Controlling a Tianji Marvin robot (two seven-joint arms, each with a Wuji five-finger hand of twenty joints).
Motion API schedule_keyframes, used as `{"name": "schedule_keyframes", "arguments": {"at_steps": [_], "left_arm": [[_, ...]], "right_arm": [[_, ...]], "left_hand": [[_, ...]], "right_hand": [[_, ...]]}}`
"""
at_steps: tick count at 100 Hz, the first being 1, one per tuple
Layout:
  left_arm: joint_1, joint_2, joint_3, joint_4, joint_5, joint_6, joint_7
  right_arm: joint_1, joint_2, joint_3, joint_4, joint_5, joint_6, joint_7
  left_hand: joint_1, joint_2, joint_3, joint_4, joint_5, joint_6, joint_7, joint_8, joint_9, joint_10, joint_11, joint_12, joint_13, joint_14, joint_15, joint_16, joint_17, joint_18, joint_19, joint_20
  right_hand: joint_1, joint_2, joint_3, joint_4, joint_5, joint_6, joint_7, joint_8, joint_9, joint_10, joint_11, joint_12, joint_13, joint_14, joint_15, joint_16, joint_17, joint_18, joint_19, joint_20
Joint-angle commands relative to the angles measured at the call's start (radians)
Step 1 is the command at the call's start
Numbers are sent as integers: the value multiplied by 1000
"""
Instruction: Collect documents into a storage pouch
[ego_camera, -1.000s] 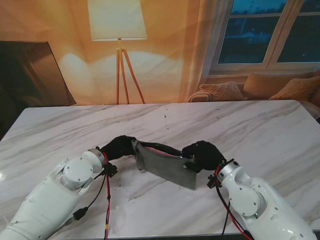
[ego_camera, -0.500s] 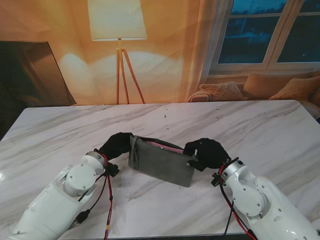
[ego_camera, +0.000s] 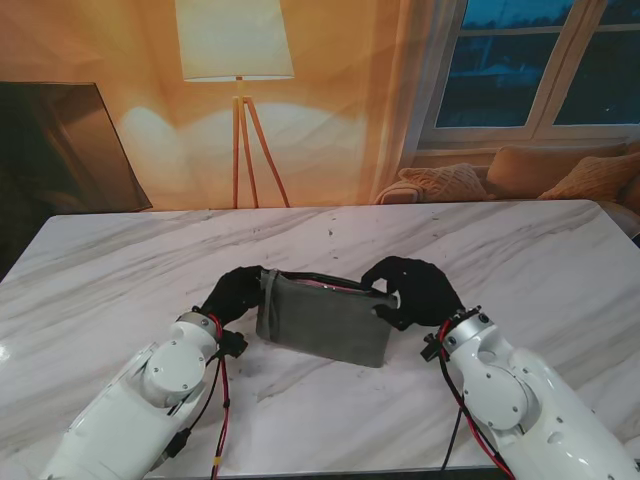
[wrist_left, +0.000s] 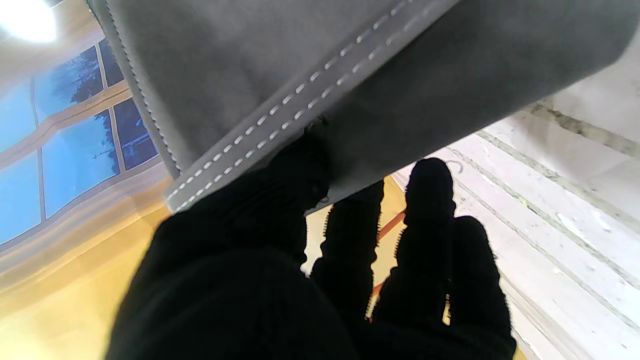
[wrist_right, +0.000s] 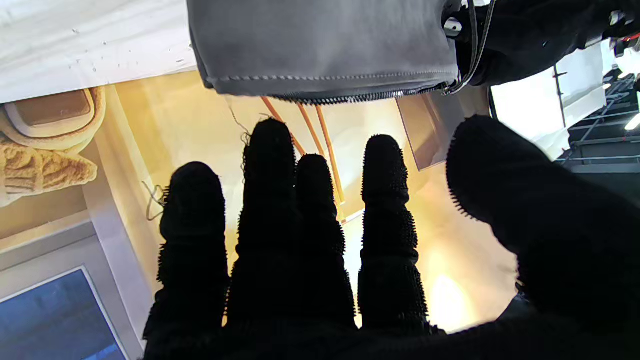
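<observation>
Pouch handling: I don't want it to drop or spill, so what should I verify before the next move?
1. Left hand grips the pouch: ok, thumb pressed on the stitched seam.
2. Right hand holds the pouch: not ok, its fingers are spread, clear of the fabric.
3. Pouch mouth open: ok, a gap shows along the top edge.
4. Documents fully inside: cannot tell.
5. Pouch resting on the table: cannot tell.
</observation>
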Motion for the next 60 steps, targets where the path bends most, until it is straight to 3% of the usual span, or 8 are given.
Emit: {"name": "schedule_keyframes", "arguments": {"at_steps": [1,9,21,43,50,60], "left_arm": [[7,-17,5,-3,-2,-1,8],[7,-22,10,-2,0,-2,27],[2,-21,24,5,7,-15,20],[8,-29,32,-7,-23,-22,33],[14,-30,31,-18,-22,-29,44],[24,-29,29,-38,-26,-41,46]], "right_arm": [[-2,-5,9,-21,4,14,4],[-8,-8,14,-37,-2,22,-12],[-23,-9,15,-65,15,22,1],[-38,-13,-44,-83,113,46,48],[-34,-14,-74,-77,156,61,72],[-23,-14,-117,-62,206,90,104]], "left_hand": [[21,36,28,-4,67,-50,88,55,65,-18,33,2,45,34,11,-5,7,0,42,11],[5,15,50,-8,84,-46,66,24,84,-20,10,-23,59,31,12,-15,16,2,57,6],[-8,12,55,-11,88,-64,63,3,91,-42,-7,-40,65,9,10,-25,25,-2,67,2],[-2,20,51,-10,77,-64,81,20,82,-42,-3,-26,57,9,15,-26,19,-4,70,-4],[-1,19,52,-9,75,-69,85,28,83,-44,-3,-23,59,8,18,-25,20,-3,73,-4],[3,12,56,-8,75,-71,93,41,83,-48,-2,-15,57,5,21,-25,20,-3,74,-5]], "right_hand": [[-26,20,-11,42,-32,7,-16,5,-44,6,0,-6,-44,-18,-23,-10,-30,-17,-23,20],[-30,27,-17,44,-18,15,-12,11,-14,27,105,63,-48,-44,117,86,0,-33,13,68],[-35,36,-24,45,29,21,-8,6,84,16,192,149,-4,-63,252,169,48,-35,69,97],[-43,61,-37,46,103,42,7,4,231,30,231,190,130,-47,358,197,163,-19,182,107],[-40,71,-41,32,112,47,-1,-13,248,36,224,191,143,-40,366,186,173,-15,201,90],[-45,82,-46,51,118,54,-17,-29,251,42,189,170,144,-29,350,166,169,-7,208,67]]}}
